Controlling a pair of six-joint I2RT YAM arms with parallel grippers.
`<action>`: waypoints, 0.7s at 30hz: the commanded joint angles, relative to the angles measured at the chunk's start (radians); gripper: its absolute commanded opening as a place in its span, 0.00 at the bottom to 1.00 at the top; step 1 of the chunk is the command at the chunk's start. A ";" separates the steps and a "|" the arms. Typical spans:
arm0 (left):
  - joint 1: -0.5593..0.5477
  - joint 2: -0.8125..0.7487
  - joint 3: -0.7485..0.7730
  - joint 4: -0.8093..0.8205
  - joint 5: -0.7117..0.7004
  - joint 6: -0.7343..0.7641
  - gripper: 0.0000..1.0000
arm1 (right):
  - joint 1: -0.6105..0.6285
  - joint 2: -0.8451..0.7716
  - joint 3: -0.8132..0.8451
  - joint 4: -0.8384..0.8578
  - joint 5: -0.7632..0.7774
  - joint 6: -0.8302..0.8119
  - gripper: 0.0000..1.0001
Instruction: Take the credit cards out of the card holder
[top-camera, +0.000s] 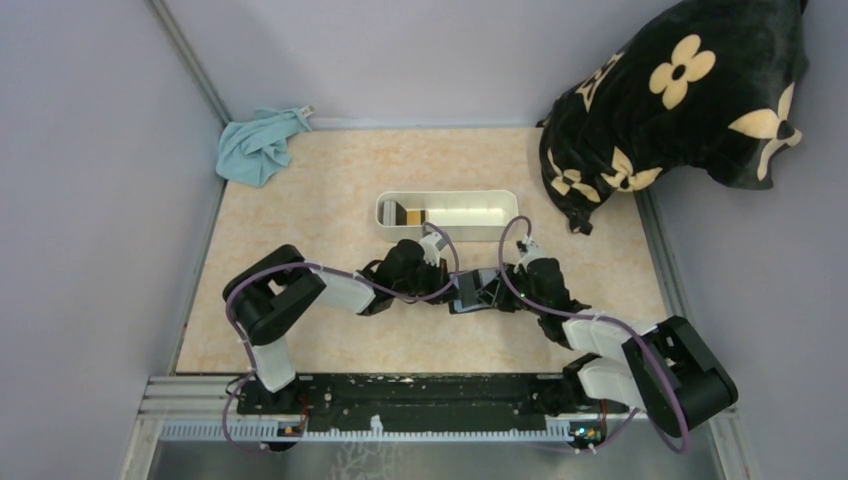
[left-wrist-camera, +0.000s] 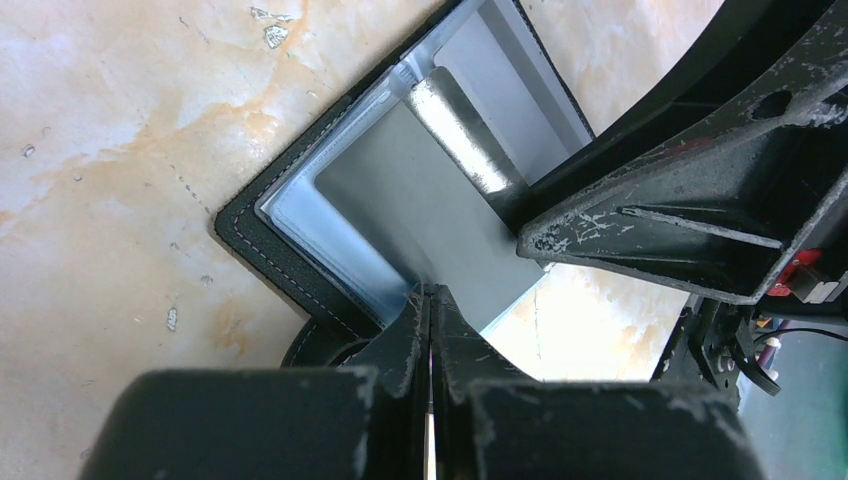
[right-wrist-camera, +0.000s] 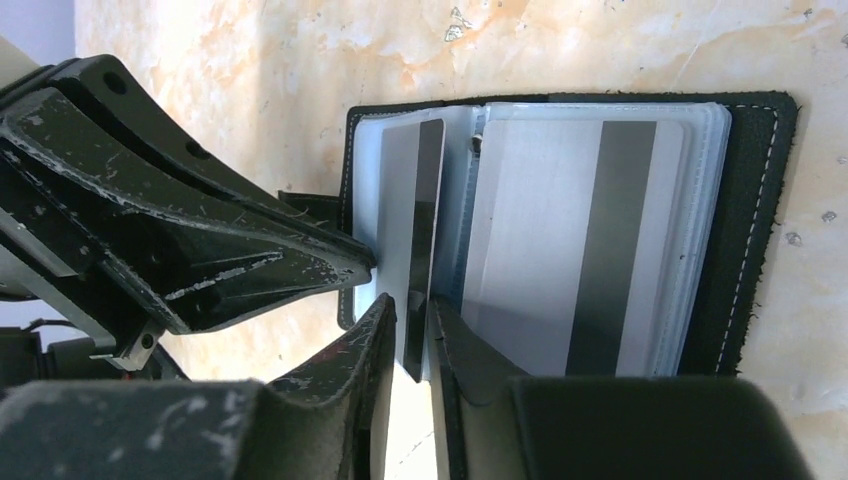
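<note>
Right fingers (right-wrist-camera: 372, 345) are closing around the near edge of one credit card (right-wrist-camera: 410, 220), tilted up in the open card holder (right-wrist-camera: 760, 200) on the bench (right-wrist-camera: 600, 50). Left fingers (left-wrist-camera: 402, 335) clench its side leaf. Withdraw straight along the sleeve, without twisting.

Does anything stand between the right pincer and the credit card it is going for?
Nothing visible. The credit card is between the right pincer's closing fingers; the left pincer grips the card holder beside it, not across it.

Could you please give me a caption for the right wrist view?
Right gripper closes in on a striped credit card in the open card holder, left gripper closed on its edge.
</note>
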 joint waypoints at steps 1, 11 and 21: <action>-0.004 0.030 -0.008 -0.041 -0.005 0.011 0.00 | -0.003 0.003 0.005 0.118 -0.075 0.026 0.14; -0.004 0.030 -0.009 -0.043 -0.011 0.013 0.00 | -0.033 -0.044 -0.001 0.066 -0.055 0.019 0.00; -0.004 0.034 0.000 -0.042 -0.012 0.012 0.18 | -0.129 -0.197 0.036 -0.142 -0.035 -0.054 0.00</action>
